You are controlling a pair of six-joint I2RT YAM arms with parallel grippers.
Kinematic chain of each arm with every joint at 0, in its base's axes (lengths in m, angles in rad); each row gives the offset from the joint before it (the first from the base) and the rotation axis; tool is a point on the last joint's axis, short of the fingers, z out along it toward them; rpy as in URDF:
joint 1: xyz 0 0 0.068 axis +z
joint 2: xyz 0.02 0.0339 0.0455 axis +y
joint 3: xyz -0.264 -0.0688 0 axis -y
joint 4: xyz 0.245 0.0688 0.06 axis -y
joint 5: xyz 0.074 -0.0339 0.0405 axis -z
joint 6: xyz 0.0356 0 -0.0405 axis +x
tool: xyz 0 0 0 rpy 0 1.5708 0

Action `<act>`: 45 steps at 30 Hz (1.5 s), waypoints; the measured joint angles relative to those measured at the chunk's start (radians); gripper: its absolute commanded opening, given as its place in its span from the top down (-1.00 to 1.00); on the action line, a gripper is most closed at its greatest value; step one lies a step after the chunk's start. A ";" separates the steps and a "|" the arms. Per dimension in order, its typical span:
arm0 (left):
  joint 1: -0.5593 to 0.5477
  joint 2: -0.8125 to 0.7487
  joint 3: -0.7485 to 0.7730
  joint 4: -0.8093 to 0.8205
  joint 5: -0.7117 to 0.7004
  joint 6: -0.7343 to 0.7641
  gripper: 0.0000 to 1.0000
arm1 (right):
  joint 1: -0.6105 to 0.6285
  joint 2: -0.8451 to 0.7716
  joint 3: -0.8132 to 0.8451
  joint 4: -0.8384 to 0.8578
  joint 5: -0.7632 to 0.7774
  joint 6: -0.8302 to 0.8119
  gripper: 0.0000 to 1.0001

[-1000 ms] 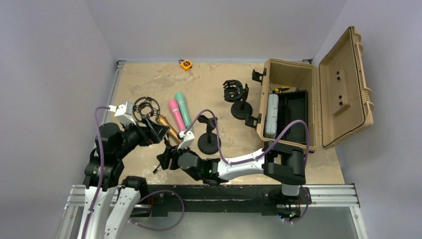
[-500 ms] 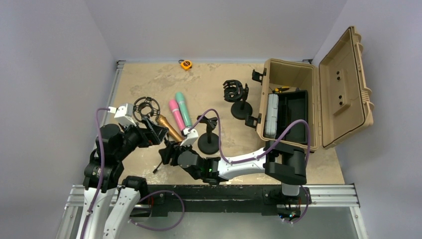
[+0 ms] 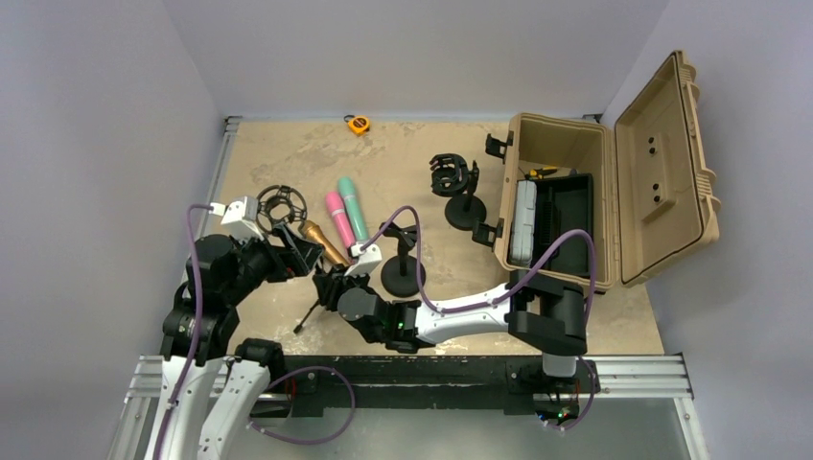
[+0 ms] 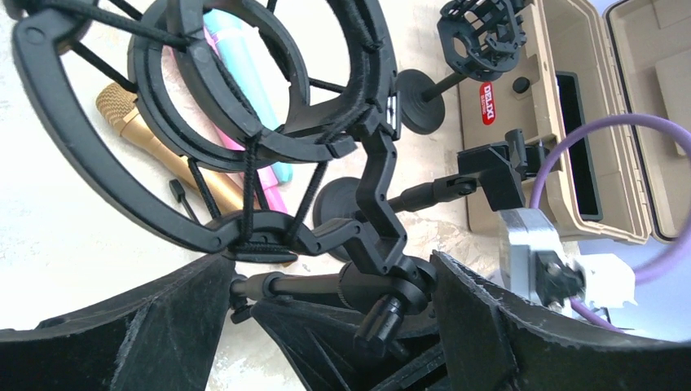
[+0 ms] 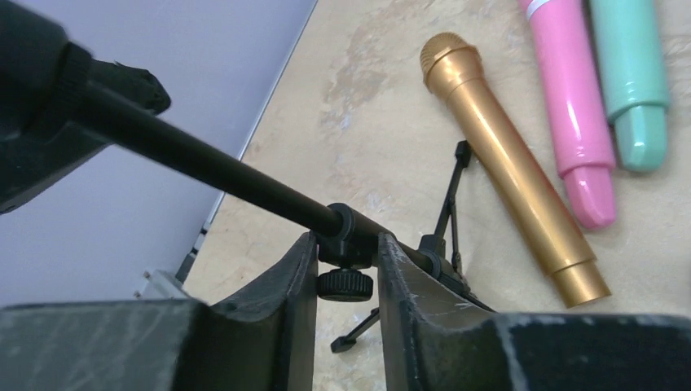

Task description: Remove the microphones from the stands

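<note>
The black tripod stand (image 3: 307,316) with its round shock mount (image 3: 281,203) is tilted and held between both arms; the mount ring (image 4: 236,122) is empty. The gold microphone (image 3: 321,244) lies on the table just right of the mount, also in the left wrist view (image 4: 138,130) and right wrist view (image 5: 509,204). My left gripper (image 3: 299,251) is closed on the stand's swivel joint (image 4: 383,277) below the mount. My right gripper (image 3: 331,285) is shut on the stand's pole at its clamp collar (image 5: 346,236), above the tripod legs.
A pink microphone (image 3: 336,218) and a teal one (image 3: 353,209) lie beside the gold one. Two other black desk stands (image 3: 403,273) (image 3: 462,196) stand mid-table. An open tan case (image 3: 594,192) fills the right. A yellow tape measure (image 3: 358,124) lies at the far edge.
My right gripper has slid up along the stand's pole toward the left gripper. The shock mount has barely moved. The gold microphone has not moved.
</note>
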 measured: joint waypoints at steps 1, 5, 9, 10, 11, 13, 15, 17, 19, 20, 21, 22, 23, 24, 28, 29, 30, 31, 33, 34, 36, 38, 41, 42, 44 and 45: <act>0.000 0.007 0.000 0.000 0.000 -0.002 -0.66 | 0.001 0.000 0.001 0.001 0.011 -0.011 0.81; 0.000 0.045 0.000 0.013 0.016 -0.010 -0.55 | 0.007 0.003 0.011 -0.003 0.052 -0.057 1.00; 0.000 0.068 0.000 0.026 0.029 -0.026 -0.46 | 0.013 0.034 0.052 -0.027 0.122 -0.134 1.00; 0.000 0.073 0.000 0.030 0.031 -0.027 -0.45 | 0.017 0.040 0.060 -0.030 0.139 -0.155 1.00; -0.001 0.077 0.000 0.034 0.036 -0.029 -0.44 | 0.022 0.047 0.066 -0.029 0.163 -0.190 1.00; -0.004 0.082 0.000 0.039 0.041 -0.034 -0.44 | 0.032 0.054 0.068 -0.011 0.204 -0.272 1.00; -0.009 0.084 0.000 0.043 0.047 -0.035 -0.49 | 0.041 0.056 0.055 0.025 0.224 -0.360 1.00; -0.013 0.084 0.000 0.048 0.055 -0.042 -0.61 | 0.048 0.051 0.015 0.110 0.223 -0.480 1.00; -0.014 0.082 0.000 0.050 0.062 -0.050 -0.73 | 0.053 0.039 -0.034 0.199 0.209 -0.595 1.00; -0.014 0.081 0.000 0.050 0.063 -0.050 -0.78 | 0.054 0.033 -0.050 0.226 0.202 -0.632 1.00; -0.014 0.079 0.000 0.050 0.061 -0.051 -0.82 | 0.055 0.027 -0.064 0.250 0.195 -0.668 0.96; -0.014 0.077 0.000 0.048 0.057 -0.051 -0.84 | 0.054 0.023 -0.073 0.266 0.185 -0.695 0.84; -0.014 0.076 0.000 0.046 0.051 -0.051 -0.86 | 0.053 0.018 -0.079 0.272 0.173 -0.714 0.59; -0.013 0.074 0.002 0.042 0.046 -0.050 -0.87 | 0.053 0.014 -0.084 0.275 0.159 -0.727 0.37; -0.011 0.070 0.014 0.022 0.020 -0.050 -0.89 | 0.047 -0.019 -0.104 0.256 0.097 -0.713 -0.22; -0.011 0.069 0.015 0.021 0.013 -0.050 -0.90 | 0.046 -0.031 -0.113 0.248 0.080 -0.695 -0.29; -0.011 0.069 0.016 0.021 0.012 -0.050 -0.90 | 0.045 -0.041 -0.120 0.246 0.061 -0.681 -0.33; -0.011 0.070 0.016 0.021 0.013 -0.050 -0.90 | 0.044 -0.053 -0.129 0.244 0.039 -0.656 -0.37; -0.011 0.070 0.016 0.021 0.015 -0.050 -0.91 | 0.042 -0.078 -0.149 0.244 -0.011 -0.596 -0.43; -0.011 0.070 0.016 0.021 0.019 -0.050 -0.92 | 0.039 -0.089 -0.159 0.245 -0.034 -0.570 -0.45; -0.011 0.069 0.016 0.023 0.032 -0.050 -0.95 | 0.039 -0.123 -0.191 0.254 -0.088 -0.503 -0.50; -0.011 0.068 0.016 0.024 0.047 -0.050 -1.00 | 0.037 -0.153 -0.221 0.267 -0.129 -0.453 -0.54; -0.011 0.068 0.017 0.027 0.073 -0.050 -1.00 | 0.019 -0.204 -0.264 0.287 -0.204 -0.367 -0.54; -0.011 0.068 0.019 0.027 0.083 -0.049 -1.00 | 0.010 -0.214 -0.271 0.295 -0.228 -0.336 -0.54; -0.011 0.068 0.024 0.028 0.097 -0.049 -1.00 | -0.012 -0.224 -0.279 0.310 -0.264 -0.284 -0.51; -0.011 0.066 0.026 0.029 0.105 -0.050 -1.00 | -0.024 -0.227 -0.282 0.312 -0.274 -0.258 -0.48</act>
